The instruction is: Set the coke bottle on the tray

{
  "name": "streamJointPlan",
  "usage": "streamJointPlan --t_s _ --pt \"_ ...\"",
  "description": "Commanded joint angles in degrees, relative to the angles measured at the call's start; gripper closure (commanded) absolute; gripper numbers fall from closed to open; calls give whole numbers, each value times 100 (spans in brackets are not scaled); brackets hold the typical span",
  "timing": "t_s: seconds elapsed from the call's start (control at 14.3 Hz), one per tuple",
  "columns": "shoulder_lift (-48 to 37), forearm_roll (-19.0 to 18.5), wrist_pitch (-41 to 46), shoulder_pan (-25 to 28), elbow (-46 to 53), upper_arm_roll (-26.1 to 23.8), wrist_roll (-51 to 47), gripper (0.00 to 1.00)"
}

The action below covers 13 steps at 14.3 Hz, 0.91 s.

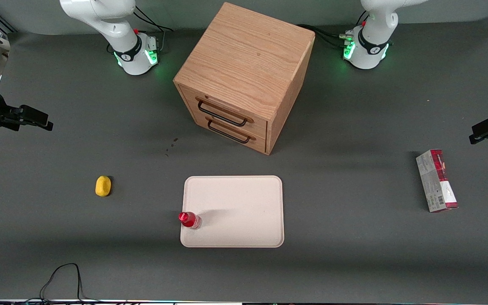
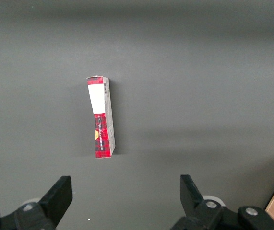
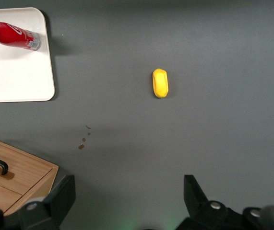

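Standing upright on the tray (image 1: 244, 199), just inside its edge toward the working arm's end: coke bottle (image 1: 190, 220), well apart from the jaws. Gripper (image 3: 127, 201): raised over bare table at the working arm's end, fingers (image 3: 62, 194) spread wide, nothing between them. Yellow object (image 3: 160, 83): on the table ahead of the open jaws. Wooden drawer cabinet (image 1: 244, 76): well off to one side of the gripper.
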<state>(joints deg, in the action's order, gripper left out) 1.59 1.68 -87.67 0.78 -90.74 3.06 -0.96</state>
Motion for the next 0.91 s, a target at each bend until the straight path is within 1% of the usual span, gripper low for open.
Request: streamJointPlan --t_s 0.0,0.21,0.42,0.84 --pt "-27 -124 -40 -60 48 -69 26 0" --pt "-27 -317 4 -42 101 -69 8 0" --pt "-27 -326 21 -7 101 -60 -229 0" --pt "-27 -317 21 -16 109 -34 -159 0"
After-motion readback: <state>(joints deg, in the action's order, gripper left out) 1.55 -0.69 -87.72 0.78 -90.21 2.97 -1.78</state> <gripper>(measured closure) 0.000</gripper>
